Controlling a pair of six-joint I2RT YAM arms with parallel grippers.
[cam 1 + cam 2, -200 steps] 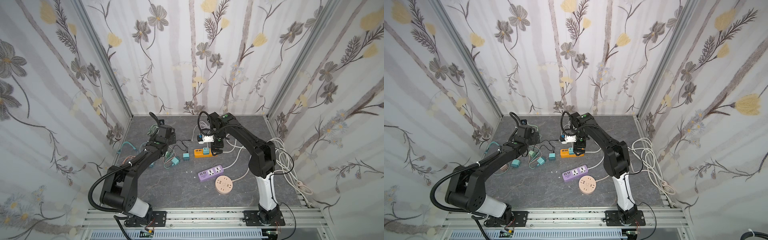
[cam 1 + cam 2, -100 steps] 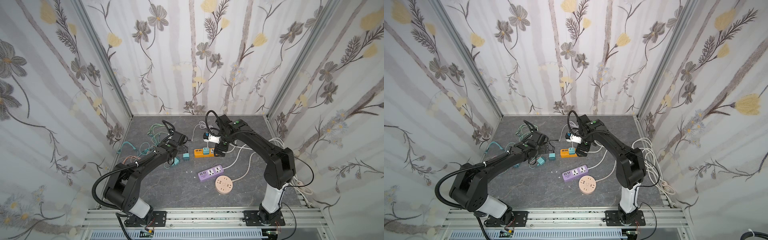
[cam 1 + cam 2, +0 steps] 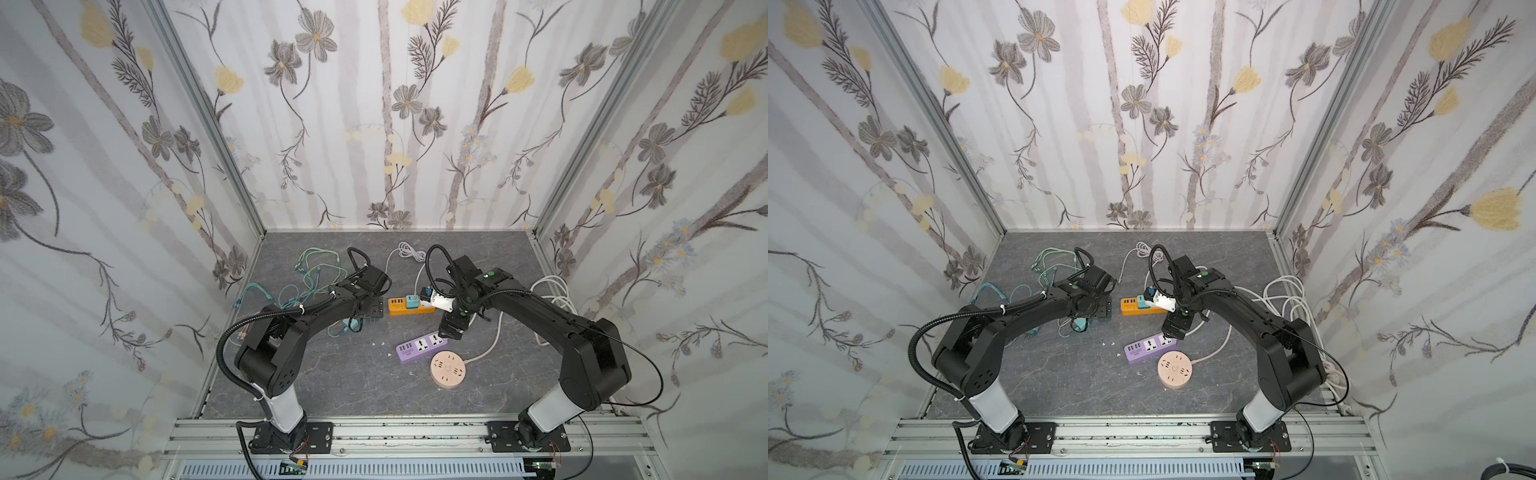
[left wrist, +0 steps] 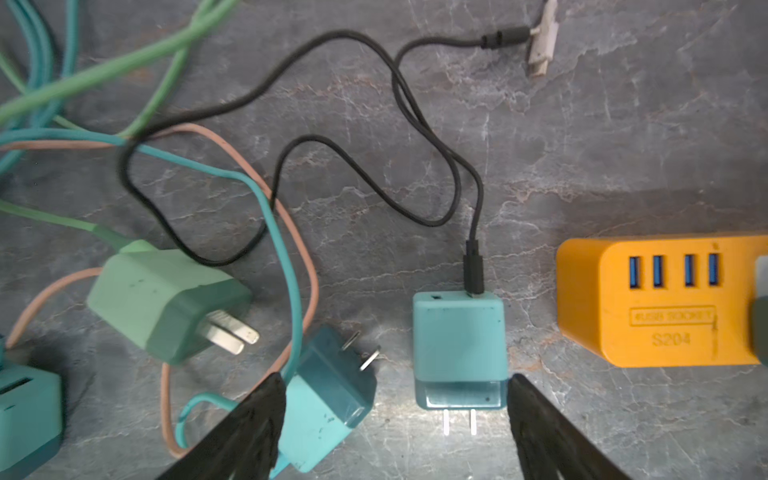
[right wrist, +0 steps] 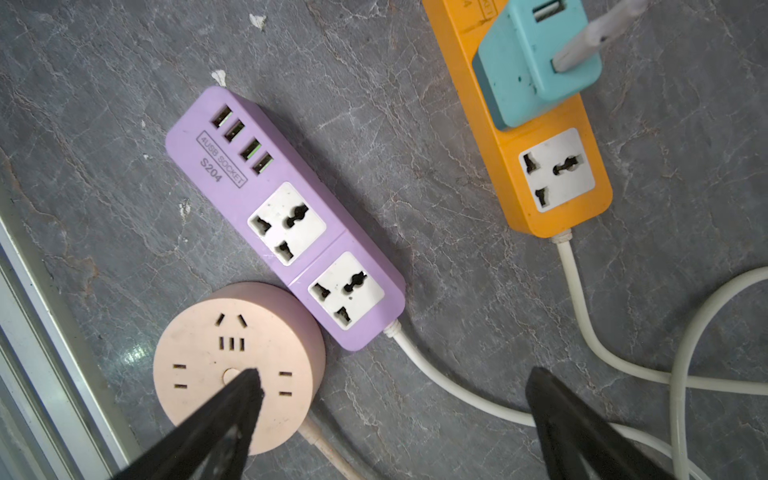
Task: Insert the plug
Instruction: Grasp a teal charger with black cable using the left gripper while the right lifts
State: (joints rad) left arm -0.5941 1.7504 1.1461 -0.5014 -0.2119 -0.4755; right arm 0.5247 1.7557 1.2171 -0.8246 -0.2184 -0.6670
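Note:
A teal plug [image 4: 459, 349] with a black cable lies flat on the grey floor, prongs bare, beside the orange power strip [image 4: 665, 299]. My left gripper [image 4: 395, 399] is open and straddles it, one fingertip [image 4: 523, 395] at its corner. A second, darker teal plug [image 4: 328, 399] also lies between the jaws, against the opposite finger. In both top views the left gripper [image 3: 370, 311] sits low, just left of the orange strip [image 3: 405, 305]. My right gripper [image 5: 395, 395] hangs open and empty over the floor by the purple strip [image 5: 286, 216].
Another teal plug [image 5: 536, 62] stands inserted in the orange strip. A pink round socket [image 5: 237, 357] touches the purple strip's end. A light green plug [image 4: 166, 303] and tangled green, teal and pink cables [image 3: 316, 274] lie left. White cords [image 3: 552, 291] coil at the right.
The left arm swung from the back-left cables rightward and down to the plugs beside the orange strip, its jaws narrowing a little. The right arm drew back from the orange strip toward the purple one.

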